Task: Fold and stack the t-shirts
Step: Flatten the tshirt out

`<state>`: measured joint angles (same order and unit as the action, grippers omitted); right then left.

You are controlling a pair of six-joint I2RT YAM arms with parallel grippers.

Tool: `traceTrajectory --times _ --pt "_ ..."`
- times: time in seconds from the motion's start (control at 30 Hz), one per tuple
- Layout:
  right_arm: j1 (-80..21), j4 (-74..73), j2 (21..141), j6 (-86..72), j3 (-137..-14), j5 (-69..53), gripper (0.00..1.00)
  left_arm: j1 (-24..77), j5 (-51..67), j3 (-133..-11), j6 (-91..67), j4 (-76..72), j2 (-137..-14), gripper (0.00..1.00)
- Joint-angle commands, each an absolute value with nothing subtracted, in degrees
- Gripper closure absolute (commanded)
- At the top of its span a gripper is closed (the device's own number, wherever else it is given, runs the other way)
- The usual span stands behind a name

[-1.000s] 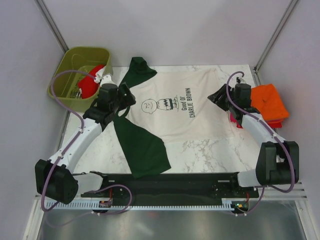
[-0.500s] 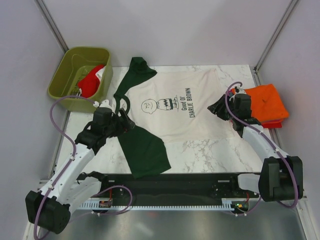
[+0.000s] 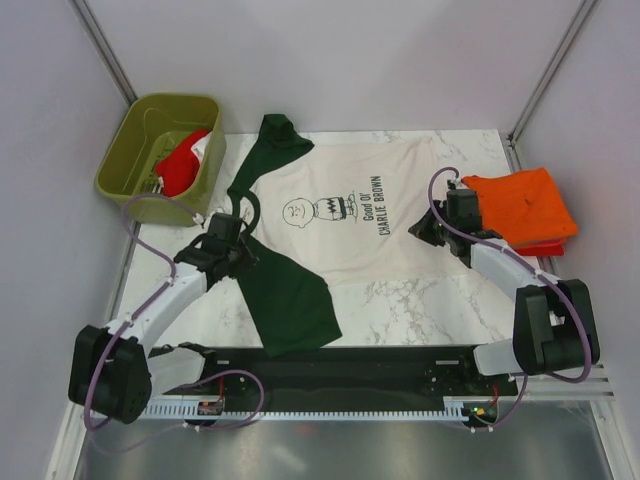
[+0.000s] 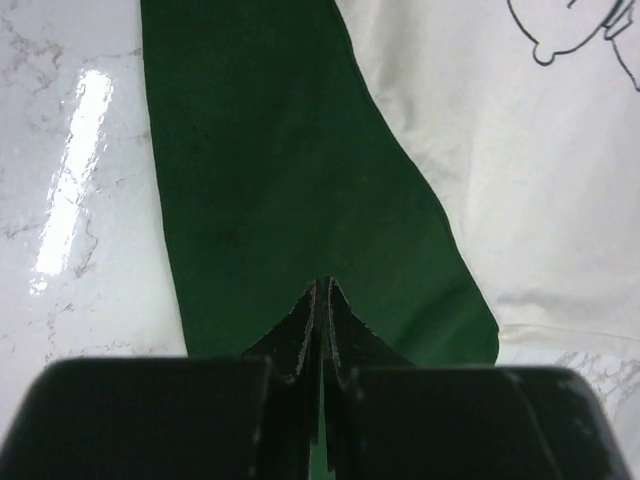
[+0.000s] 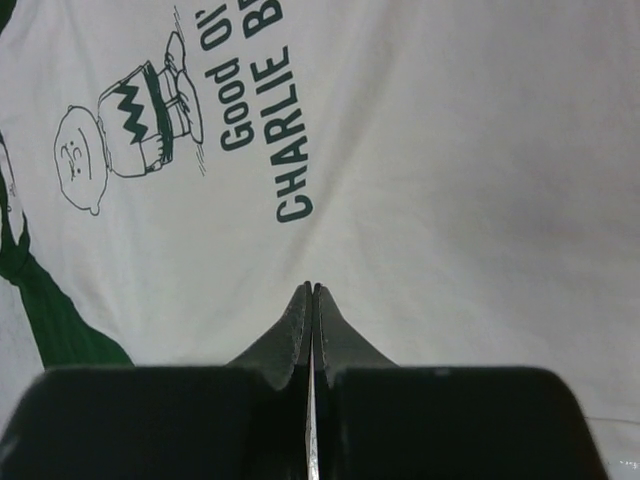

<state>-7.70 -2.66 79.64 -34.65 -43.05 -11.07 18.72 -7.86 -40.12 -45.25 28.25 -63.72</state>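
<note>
Marble table [image 3: 420, 300]: unchanged. The cream t-shirt [image 3: 340, 215] lies flat at mid-table, print up, in the same place as half a second ago. Its near dark green sleeve [image 3: 285, 290] is spread toward the arm bases. The olive bin [image 3: 120, 165] is at the far left with the red shirt [image 3: 180, 170] inside. The orange shirt [image 3: 520, 205] is folded at the right edge and less covered by the arm than before.

The left gripper [image 4: 322, 285] has gone from apart to together, tips above the green sleeve. The right gripper [image 5: 311, 288] is likewise now together, over the cream shirt's right edge. Cannot tell whether either has pinched cloth.
</note>
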Motion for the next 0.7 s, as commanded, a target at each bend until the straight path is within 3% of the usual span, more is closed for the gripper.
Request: traceTrajectory --times 0.0,0.67 --pt "-8.9 -2.5 81.8 -33.4 -46.4 -6.8 1.0 18.5 -9.4 -43.6 -49.5 23.6 -69.2 0.98" --pt "-10.3 -4.2 95.0 -37.5 -48.4 2.9 1.0 18.4 -11.6 -59.6 -53.8 22.7 -99.8 0.98"
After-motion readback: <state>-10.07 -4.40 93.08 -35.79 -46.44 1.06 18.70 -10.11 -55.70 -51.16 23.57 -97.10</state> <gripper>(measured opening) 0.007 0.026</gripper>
